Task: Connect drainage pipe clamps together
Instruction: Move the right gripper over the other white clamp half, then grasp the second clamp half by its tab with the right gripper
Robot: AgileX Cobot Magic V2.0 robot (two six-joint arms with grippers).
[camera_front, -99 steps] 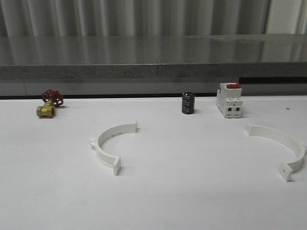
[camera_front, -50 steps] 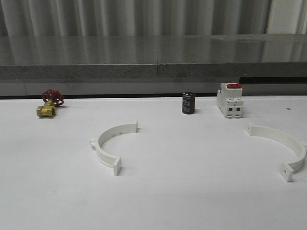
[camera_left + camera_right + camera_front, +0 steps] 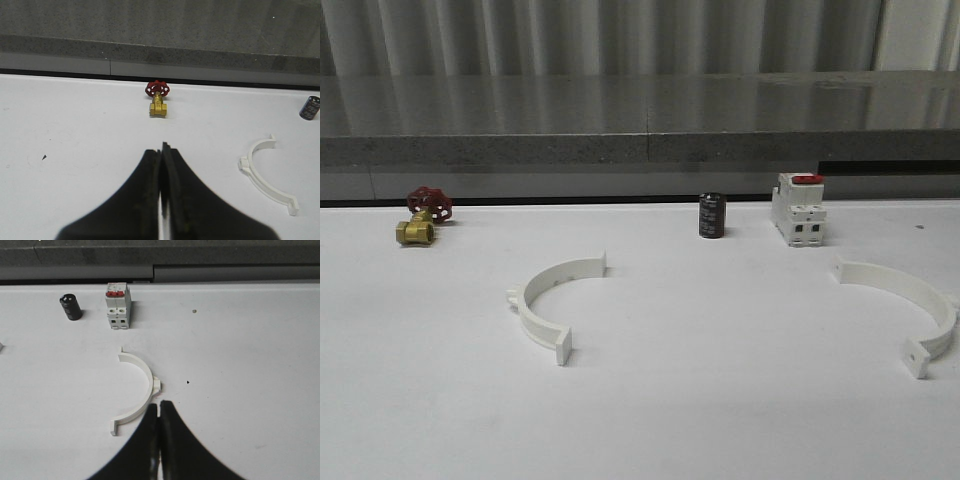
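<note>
Two white half-ring drainage pipe clamps lie apart on the white table. The left clamp (image 3: 527,305) opens toward the right, and the right clamp (image 3: 905,283) sits well in from the table's right edge. The left wrist view shows the left gripper (image 3: 162,150) shut and empty above bare table, with the left clamp (image 3: 244,164) off to one side. My right gripper (image 3: 159,405) is also shut and empty. Its tips hover high above the table, without touching the right clamp (image 3: 148,377).
Along the back of the table stand a brass valve with a red handwheel (image 3: 423,215), a small black cylinder (image 3: 712,216) and a white boxy switch with a red top (image 3: 798,210). A grey ledge runs behind them.
</note>
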